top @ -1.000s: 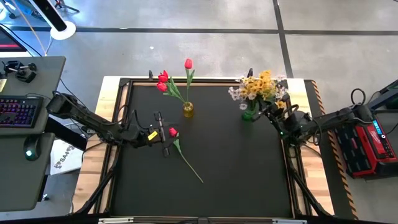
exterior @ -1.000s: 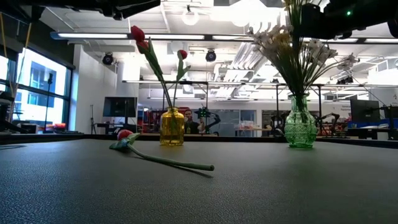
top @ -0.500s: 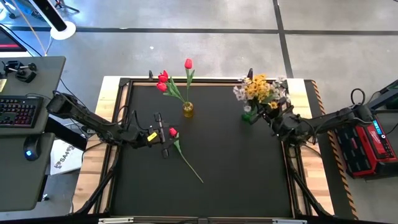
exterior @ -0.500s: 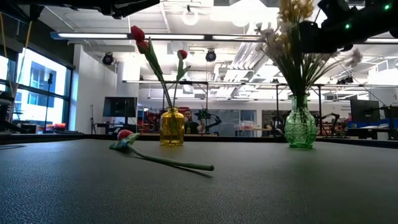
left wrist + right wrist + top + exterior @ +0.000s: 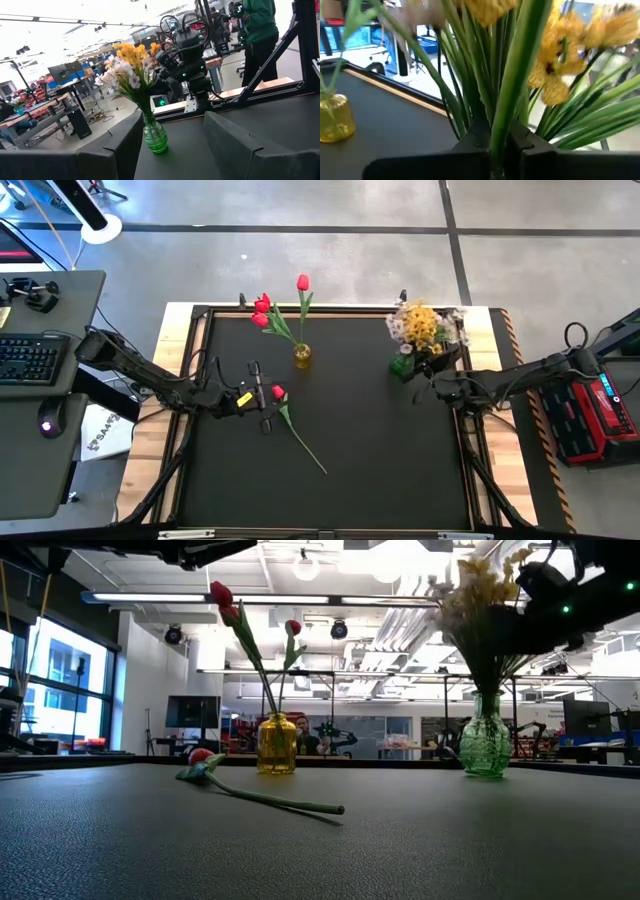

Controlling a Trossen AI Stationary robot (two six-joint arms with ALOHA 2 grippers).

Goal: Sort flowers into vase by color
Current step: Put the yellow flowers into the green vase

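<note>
A yellow vase (image 5: 302,357) at the table's far middle holds red tulips (image 5: 263,308). One more red tulip (image 5: 279,393) lies flat on the table, its stem (image 5: 285,803) running toward the near edge. My left gripper (image 5: 262,395) hangs open and level above that tulip's bud, touching nothing. A green vase (image 5: 403,365) at the far right holds white and yellow flowers (image 5: 422,325). My right gripper (image 5: 432,373) is just beside that vase, shut on a green stem of a yellow flower (image 5: 555,75). My right gripper pinches one green flower stem (image 5: 506,117) between its two fingers, which come nearly level from the table's right and lie across it. The stem rises past the fingers among the other stems. Below the fingers it is hidden, so where its lower end sits cannot be told.
A raised frame (image 5: 330,310) borders the black table top. Behind the table stand benches, monitors and a person (image 5: 260,30). A desk with a keyboard (image 5: 30,358) stands to the left. Bare black table (image 5: 390,460) lies toward the near edge.
My right gripper has sunk beside the green vase and turned at the wrist, still shut on the stem. The bunch of white and yellow flowers in the green vase has shifted a little toward the table's right edge. The vase itself has stayed put.
</note>
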